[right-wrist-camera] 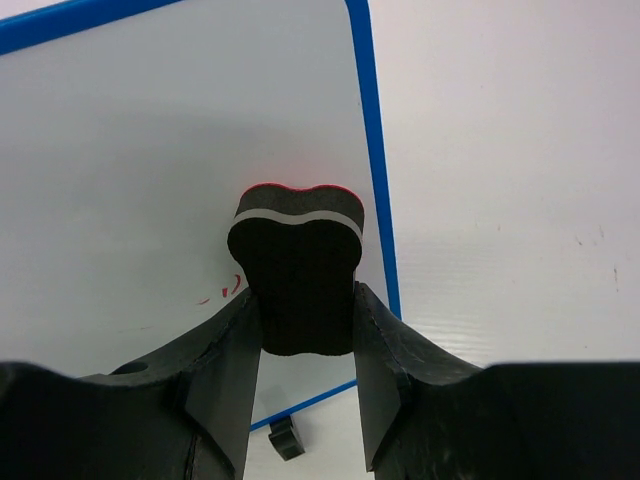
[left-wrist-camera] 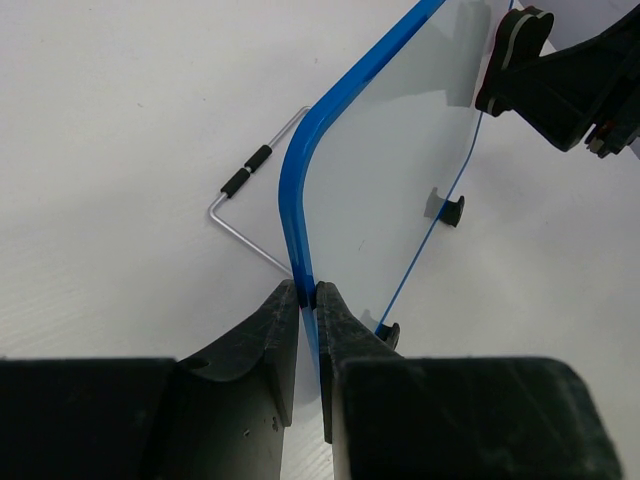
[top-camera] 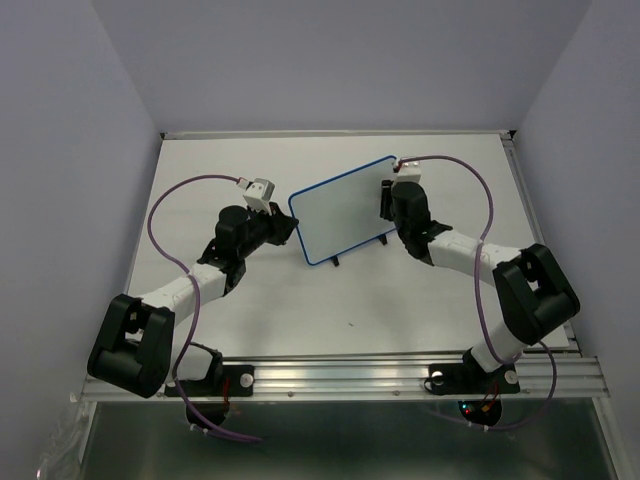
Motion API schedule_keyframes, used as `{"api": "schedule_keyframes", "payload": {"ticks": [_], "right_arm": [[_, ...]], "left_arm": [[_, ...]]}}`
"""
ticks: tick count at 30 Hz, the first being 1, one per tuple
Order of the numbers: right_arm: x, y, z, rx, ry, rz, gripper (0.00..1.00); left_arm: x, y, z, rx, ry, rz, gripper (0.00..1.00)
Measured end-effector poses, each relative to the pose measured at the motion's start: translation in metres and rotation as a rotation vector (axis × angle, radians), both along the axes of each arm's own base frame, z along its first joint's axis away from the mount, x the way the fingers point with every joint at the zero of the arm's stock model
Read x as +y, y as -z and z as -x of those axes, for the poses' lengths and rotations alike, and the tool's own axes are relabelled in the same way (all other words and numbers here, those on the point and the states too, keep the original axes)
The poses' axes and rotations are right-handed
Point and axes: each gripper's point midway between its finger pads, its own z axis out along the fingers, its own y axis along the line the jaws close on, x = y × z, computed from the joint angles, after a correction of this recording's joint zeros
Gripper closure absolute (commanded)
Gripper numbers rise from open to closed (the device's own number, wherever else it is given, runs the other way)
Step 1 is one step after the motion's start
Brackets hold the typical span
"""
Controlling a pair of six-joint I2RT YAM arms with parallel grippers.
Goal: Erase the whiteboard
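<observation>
The whiteboard (top-camera: 345, 210), white with a thin blue frame and two black feet, stands upright mid-table. My left gripper (top-camera: 287, 229) is shut on its left blue edge (left-wrist-camera: 300, 200), seen edge-on in the left wrist view. My right gripper (top-camera: 384, 200) is shut on a black eraser (right-wrist-camera: 297, 265) with a grey stripe and red face, pressed against the board's right part (right-wrist-camera: 130, 150). Faint red marks (right-wrist-camera: 228, 288) remain just left of the eraser. The eraser also shows in the left wrist view (left-wrist-camera: 510, 50).
A bent wire stand (left-wrist-camera: 250, 205) with black sleeves lies on the table behind the board. Grey walls enclose the white table (top-camera: 330, 310). An aluminium rail (top-camera: 400, 372) runs along the near edge.
</observation>
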Motion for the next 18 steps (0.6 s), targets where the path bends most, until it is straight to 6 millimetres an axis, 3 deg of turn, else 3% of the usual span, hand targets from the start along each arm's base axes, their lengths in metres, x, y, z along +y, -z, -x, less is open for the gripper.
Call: {"api": "schedule_keyframes", "payload": {"ticks": [8,18], "right_arm": [[0.001,0.004,-0.002,0.016,-0.063,0.014,0.99],[0.046,0.011,0.014,0.073,-0.367,-0.043,0.99]], "left_arm": [[0.0,0.0,0.0,0.0,0.0,0.0,1.0],[0.0,0.001,-0.001,0.001,0.0,0.0,1.0]]}}
